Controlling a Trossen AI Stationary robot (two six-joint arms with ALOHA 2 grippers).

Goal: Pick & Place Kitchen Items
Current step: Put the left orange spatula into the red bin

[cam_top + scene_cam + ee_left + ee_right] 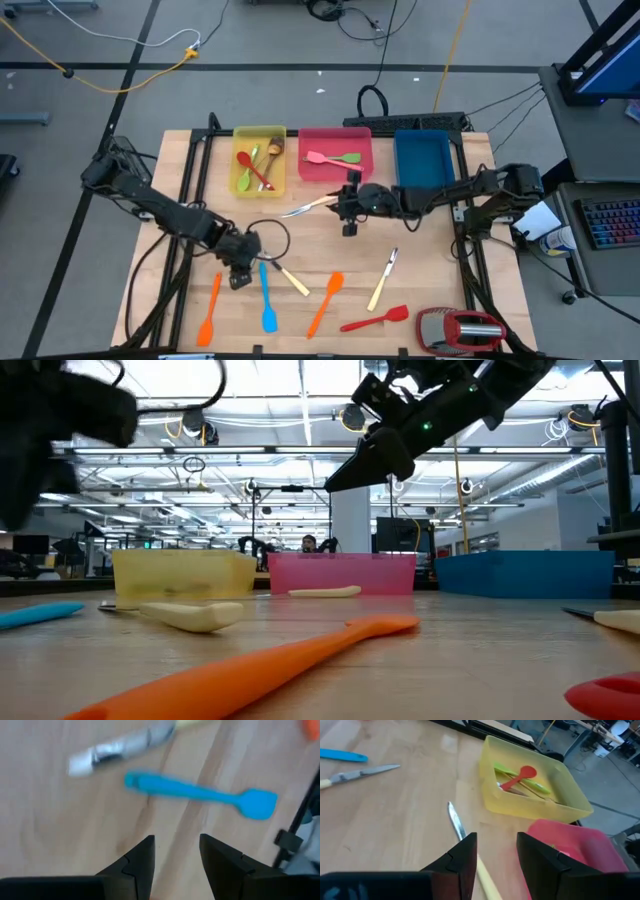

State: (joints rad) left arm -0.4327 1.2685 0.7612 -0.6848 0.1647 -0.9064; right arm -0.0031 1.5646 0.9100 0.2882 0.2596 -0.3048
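My right gripper (342, 203) (497, 840) hangs open above a cream-handled knife (310, 207) (461, 833) that lies flat on the table in front of the pink tray; its fingers stand on either side of the handle without touching it. In the low view the right gripper (385, 455) is well above the knife (320, 592). My left gripper (240, 275) (177, 840) is open over bare wood next to the blue spatula (267, 300) (200, 795) and a second knife (288, 277) (120, 747).
The yellow tray (240, 186) holds spoons, the pink tray (310, 172) holds a pink and a green spatula, and the blue tray (422, 160) stands beside them. Two orange spatulas (210, 305) (325, 300), a third knife (383, 278), a red spatula (375, 318) and a red-and-silver gadget (460, 328) lie near the front edge.
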